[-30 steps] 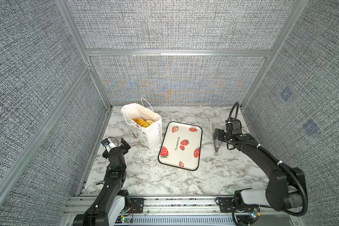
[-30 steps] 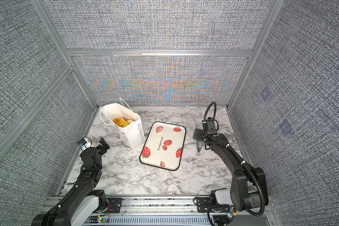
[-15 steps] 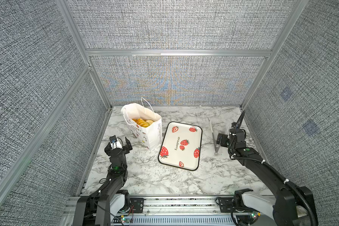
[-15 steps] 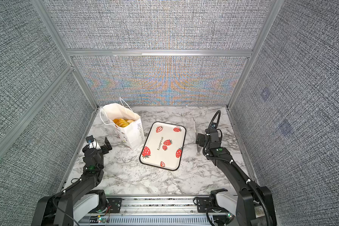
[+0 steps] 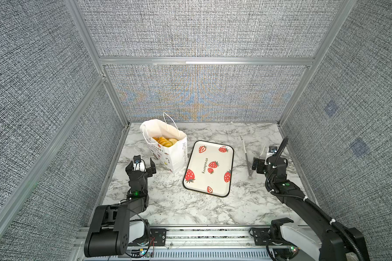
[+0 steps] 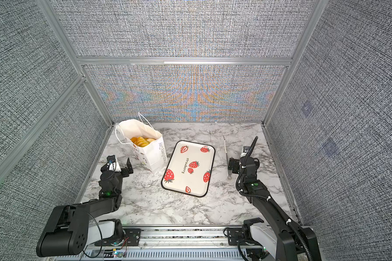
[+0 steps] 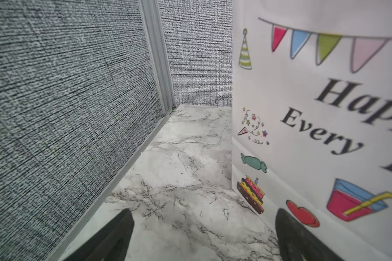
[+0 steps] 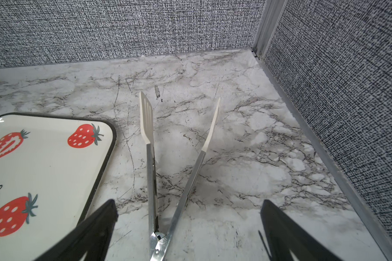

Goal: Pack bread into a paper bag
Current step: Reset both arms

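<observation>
The white paper bag (image 5: 168, 148) (image 6: 148, 150) stands upright at the back left, its mouth open. Golden bread (image 5: 164, 141) (image 6: 142, 141) fills it near the top. My left gripper (image 5: 140, 166) (image 6: 117, 166) sits low just in front and left of the bag, open and empty. In the left wrist view the printed bag wall (image 7: 315, 113) is close beside one finger of that gripper (image 7: 204, 214). My right gripper (image 5: 266, 161) (image 6: 242, 162) (image 8: 189, 204) is open at the right, holding nothing.
The strawberry tray (image 5: 217, 156) (image 6: 186, 183) (image 8: 43, 162) lies bare mid-table, right of the bag. Metal tongs (image 5: 247, 156) (image 6: 226, 156) (image 8: 152, 158) lie spread on the marble, hinge end below and left of my right gripper. Fabric walls close in on the left, back and right.
My right gripper has moved a little toward the front right. My left arm has folded back and its gripper has turned a little and faces the back wall.
</observation>
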Robot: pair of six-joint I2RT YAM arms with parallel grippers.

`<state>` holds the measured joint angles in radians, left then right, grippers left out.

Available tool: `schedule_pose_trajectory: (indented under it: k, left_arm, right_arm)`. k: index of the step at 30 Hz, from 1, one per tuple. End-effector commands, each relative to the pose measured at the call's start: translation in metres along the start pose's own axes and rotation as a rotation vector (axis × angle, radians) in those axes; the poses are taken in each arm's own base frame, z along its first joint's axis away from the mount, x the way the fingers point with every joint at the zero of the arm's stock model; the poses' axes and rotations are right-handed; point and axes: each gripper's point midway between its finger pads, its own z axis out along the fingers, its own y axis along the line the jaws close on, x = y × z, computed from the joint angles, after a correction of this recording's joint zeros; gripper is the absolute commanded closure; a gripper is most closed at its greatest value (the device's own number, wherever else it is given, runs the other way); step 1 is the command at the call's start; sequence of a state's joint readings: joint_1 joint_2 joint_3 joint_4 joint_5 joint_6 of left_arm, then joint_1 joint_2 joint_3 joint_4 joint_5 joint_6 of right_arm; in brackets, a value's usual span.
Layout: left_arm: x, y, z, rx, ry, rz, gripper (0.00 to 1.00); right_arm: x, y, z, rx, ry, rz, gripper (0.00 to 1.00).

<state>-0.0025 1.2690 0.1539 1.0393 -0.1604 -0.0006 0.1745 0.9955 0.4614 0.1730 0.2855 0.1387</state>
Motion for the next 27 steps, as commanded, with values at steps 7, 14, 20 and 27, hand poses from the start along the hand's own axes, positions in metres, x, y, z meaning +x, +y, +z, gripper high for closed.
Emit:
schedule_pose_trajectory:
  k: [7, 14, 20, 27]
  left_arm:
    - [-0.016, -0.027, -0.003, 0.157, -0.127, 0.019, 0.01]
    - [-0.001, -0.016, 0.004, 0.089, -0.106, -0.014, 0.01]
    - [0.004, -0.016, 0.015, 0.079, -0.055, -0.019, 0.01]
    - [0.002, -0.019, 0.013, 0.093, -0.086, 0.002, 0.01]
  right_arm:
    - [-0.013, -0.007, -0.006, 0.022, -0.119, -0.015, 0.02]
    - [0.002, -0.019, -0.003, 0.074, -0.163, -0.006, 0.03]
    - [0.013, -0.026, 0.001, 0.106, -0.182, -0.021, 0.03]
    - [0.024, -0.031, 0.009, 0.130, -0.178, -0.035, 0.02]
